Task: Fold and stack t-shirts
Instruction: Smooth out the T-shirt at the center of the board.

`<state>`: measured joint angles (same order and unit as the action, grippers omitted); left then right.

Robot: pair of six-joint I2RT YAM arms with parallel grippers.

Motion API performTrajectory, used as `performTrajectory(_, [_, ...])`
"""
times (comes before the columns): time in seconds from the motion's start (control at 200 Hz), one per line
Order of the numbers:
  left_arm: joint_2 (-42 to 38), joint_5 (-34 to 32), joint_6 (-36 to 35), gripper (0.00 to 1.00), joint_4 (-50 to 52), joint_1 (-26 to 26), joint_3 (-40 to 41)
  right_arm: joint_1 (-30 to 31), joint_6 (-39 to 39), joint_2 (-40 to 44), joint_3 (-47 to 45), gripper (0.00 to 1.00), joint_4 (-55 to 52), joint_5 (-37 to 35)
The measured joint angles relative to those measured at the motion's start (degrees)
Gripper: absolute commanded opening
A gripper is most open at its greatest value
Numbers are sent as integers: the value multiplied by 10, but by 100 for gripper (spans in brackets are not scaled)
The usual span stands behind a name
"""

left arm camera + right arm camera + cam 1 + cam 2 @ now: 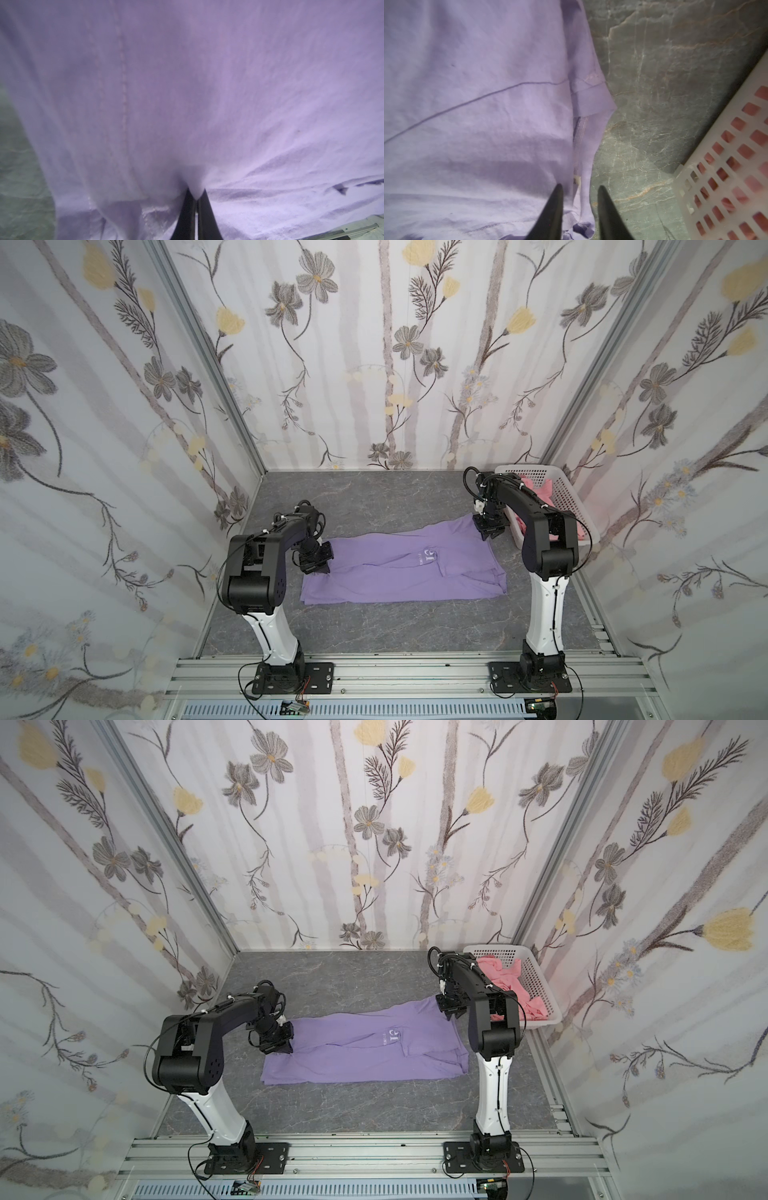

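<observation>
Covering the cell floor is a grey, marble-patterned worktop (374, 497), enclosed on three sides by floral-printed walls (374, 364). An aluminium rail (395, 672) runs along the near edge. A white perforated basket (569, 497) stands in the far right corner of the worktop and contains the pink garment (505, 977), bunched loosely.

The lavender t-shirt (395, 572) lies across the middle of the worktop, folded into a long band running from the left side to the right. Its white lettering (428, 553) faces up. The far right corner of the band reaches to just beside the basket.

The left end effector (196, 193) sits at the far left corner of the t-shirt. Its fingers stand almost together, with a small fold of lavender fabric caught between the tips. The right end effector (580, 187) is over the far right corner of the t-shirt. Its fingers stand clearly apart, straddling the hem edge and holding nothing.

The left arm (266, 556) rises from the rail, bends at the elbow and reaches inward, with the wrist angled down. The right arm (540, 539) rises from the rail and reaches toward the far edge, with the wrist pointing nearly straight down.
</observation>
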<state>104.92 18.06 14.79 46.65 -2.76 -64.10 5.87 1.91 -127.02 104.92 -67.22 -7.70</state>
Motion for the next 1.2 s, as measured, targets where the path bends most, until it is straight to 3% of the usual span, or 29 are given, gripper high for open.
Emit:
performTrajectory(0.045, [-1,1,0,84,7,0,-4,0,0,-2,2,37,-2,0])
performTrajectory(0.06, [-1,2,0,98,9,-1,-6,0,0,-2,2,37,-2,0])
performTrajectory(0.08, [-2,4,0,100,13,-1,-9,0,0,-2,4,38,-4,0])
performTrajectory(0.495, [-72,65,14,100,67,-2,-170,0,-5,55,40,38,-7,58])
performTrajectory(0.649, [-62,63,13,100,59,-2,-152,1,-25,82,1,39,24,124])
performTrajectory(0.799, [5,77,18,100,23,-2,-140,8,-60,92,-73,39,73,213])
performTrajectory(1.064, [80,96,17,100,-12,-14,-157,45,-75,63,-102,39,105,242])
performTrajectory(1.199, [77,105,3,100,-25,-12,-120,56,-80,9,-73,39,105,243])
